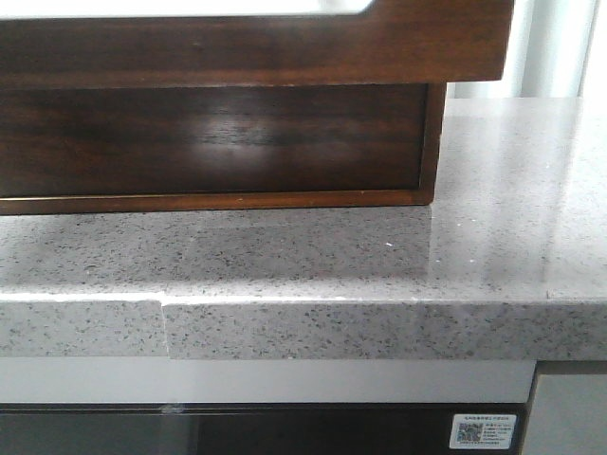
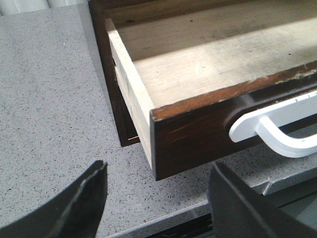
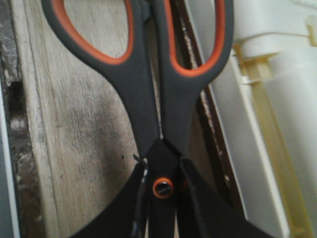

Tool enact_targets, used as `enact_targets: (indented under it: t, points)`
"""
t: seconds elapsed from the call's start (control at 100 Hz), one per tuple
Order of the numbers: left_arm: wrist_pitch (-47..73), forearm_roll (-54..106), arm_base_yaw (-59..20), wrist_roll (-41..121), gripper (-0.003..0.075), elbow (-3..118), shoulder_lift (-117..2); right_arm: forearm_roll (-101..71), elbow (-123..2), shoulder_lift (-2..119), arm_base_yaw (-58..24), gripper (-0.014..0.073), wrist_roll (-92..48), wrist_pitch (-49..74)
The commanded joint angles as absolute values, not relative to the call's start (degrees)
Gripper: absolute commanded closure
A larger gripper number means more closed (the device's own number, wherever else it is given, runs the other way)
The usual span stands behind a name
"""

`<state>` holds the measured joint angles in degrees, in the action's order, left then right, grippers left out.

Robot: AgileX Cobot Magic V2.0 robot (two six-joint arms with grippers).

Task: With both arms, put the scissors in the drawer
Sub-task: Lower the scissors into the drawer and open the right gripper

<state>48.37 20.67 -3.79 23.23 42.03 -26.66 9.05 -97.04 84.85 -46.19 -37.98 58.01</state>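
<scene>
While my right jaws (image 3: 161,198) pinch the scissors (image 3: 148,94) near the pivot screw, the orange-lined handle loops point away from me and the long axis runs along the pale wood floor of the drawer (image 2: 208,64), so I judge the drop is straight down into it. My left jaws (image 2: 158,198) are spread and hold nothing, just off the drawer's front corner by the white handle (image 2: 277,129), over the bench (image 2: 49,99). Blades are hidden between my jaws; height above the drawer floor is unclear.
</scene>
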Motion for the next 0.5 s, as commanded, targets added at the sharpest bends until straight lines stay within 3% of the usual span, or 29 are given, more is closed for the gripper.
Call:
enact_targets:
  t: [0.0, 0.49]
  points:
    - [44.08, 21.88, -4.18, 22.64, 0.0300, 43.98, -27.26, 18.33, -99.62, 86.10, -48.09, 0.0551, -34.90, 55.73]
    - [44.18, 21.88, -4.18, 22.64, 0.0300, 43.98, -27.26, 18.76, -106.28, 92.35, -48.11, 0.0550, -36.14, 67.79]
